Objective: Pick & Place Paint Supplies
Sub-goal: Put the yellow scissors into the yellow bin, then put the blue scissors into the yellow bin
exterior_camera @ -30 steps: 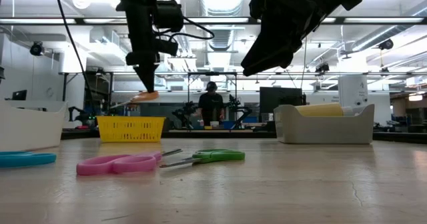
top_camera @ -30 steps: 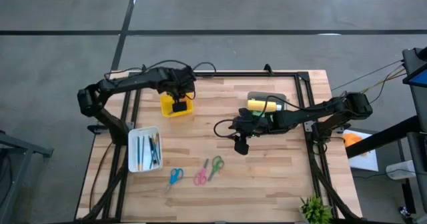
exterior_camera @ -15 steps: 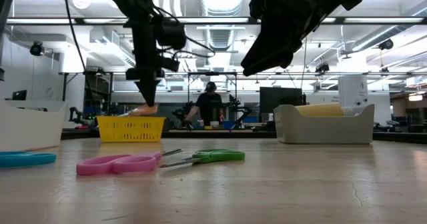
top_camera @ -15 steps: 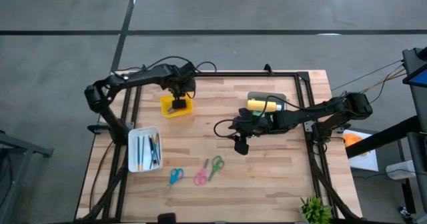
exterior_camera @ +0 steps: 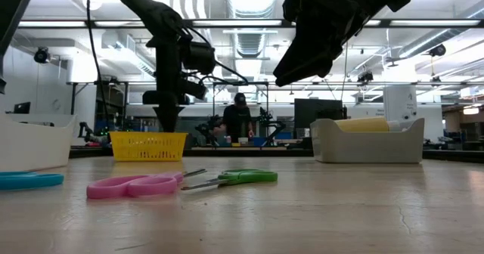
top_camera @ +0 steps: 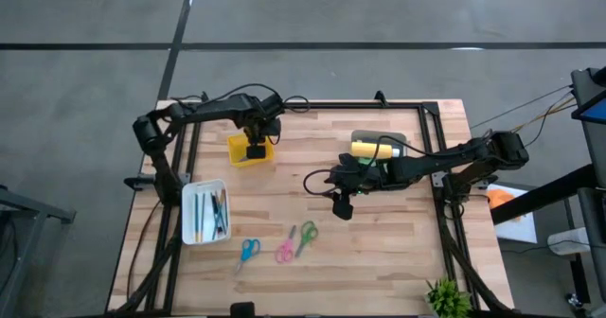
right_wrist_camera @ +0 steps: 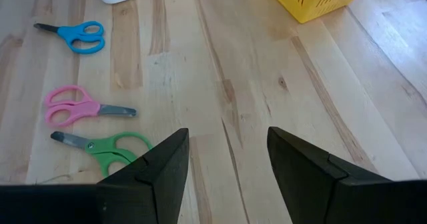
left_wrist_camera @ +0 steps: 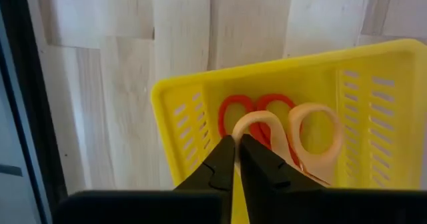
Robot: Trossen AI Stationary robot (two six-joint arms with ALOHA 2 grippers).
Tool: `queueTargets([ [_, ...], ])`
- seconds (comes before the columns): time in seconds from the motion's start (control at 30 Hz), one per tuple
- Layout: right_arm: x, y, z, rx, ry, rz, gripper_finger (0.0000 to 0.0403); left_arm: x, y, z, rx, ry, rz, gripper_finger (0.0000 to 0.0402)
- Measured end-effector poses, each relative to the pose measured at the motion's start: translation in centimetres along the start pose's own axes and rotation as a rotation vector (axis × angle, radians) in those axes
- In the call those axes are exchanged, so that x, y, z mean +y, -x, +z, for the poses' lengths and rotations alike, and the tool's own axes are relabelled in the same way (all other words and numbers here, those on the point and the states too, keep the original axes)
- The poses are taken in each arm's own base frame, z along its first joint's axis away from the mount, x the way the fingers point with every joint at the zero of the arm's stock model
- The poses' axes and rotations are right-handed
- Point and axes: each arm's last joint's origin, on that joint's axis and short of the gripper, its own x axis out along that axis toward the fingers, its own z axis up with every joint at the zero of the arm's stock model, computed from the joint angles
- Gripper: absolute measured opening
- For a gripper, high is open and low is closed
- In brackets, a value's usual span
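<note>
My left gripper (left_wrist_camera: pixel 237 141) points down into the yellow basket (left_wrist_camera: pixel 175 89) at the table's far left and is shut on cream-handled scissors (left_wrist_camera: pixel 313 137). These lie on red-handled scissors (left_wrist_camera: pixel 233 111) on the basket floor. My right gripper (right_wrist_camera: pixel 227 141) hangs open above the table's middle (top_camera: pixel 341 207), holding nothing. A yellow paint bottle (top_camera: pixel 371 149) lies in the grey tray (top_camera: pixel 402 138) at the far right. Thin brushes and pens (top_camera: pixel 216 212) lie in the white tray (top_camera: pixel 189 190) near the left edge. My left gripper comes from above, its fingers pointing down. It has the rim of one cream handle loop (left_wrist_camera: pixel 248 123) at its fingertips, pinched between the two fingers, which stand a slit apart. The scissors lie flat in the basket, on the red pair.
Blue scissors (top_camera: pixel 248 251), pink scissors (top_camera: pixel 285 249) and green scissors (top_camera: pixel 306 236) lie on the wood near the front edge. A small plant (top_camera: pixel 447 297) stands at the near right corner. A person (exterior_camera: pixel 240 122) stands far behind the table.
My left gripper has gone down with the cream-handled scissors, from above the yellow basket into it. The scissors, which hung at its tips, now lie inside the basket. The right arm has kept still.
</note>
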Motion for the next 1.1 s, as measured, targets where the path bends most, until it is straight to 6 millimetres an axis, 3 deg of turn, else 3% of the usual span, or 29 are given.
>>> queueTargets([
  [0.37, 0.0, 0.0, 0.0, 0.001, 0.000, 0.000, 0.0201, 0.0, 0.0, 0.0, -0.006, 0.002, -0.003, 0.0103],
  [0.57, 0.0, 0.0, 0.0, 0.001, 0.000, 0.000, 0.0201, 0.0, 0.0, 0.0, -0.007, 0.009, -0.002, 0.0111],
  [0.7, 0.0, 0.0, 0.0, 0.001, 0.000, 0.000, 0.0201, -0.3, 0.8, 0.0, 0.032, 0.119, -0.021, 0.0111],
  [1.1, 0.0, 0.0, 0.0, 0.000, 0.000, 0.000, 0.0201, -6.3, 3.5, 2.0, 0.126, 0.282, -0.047, 0.0111],
])
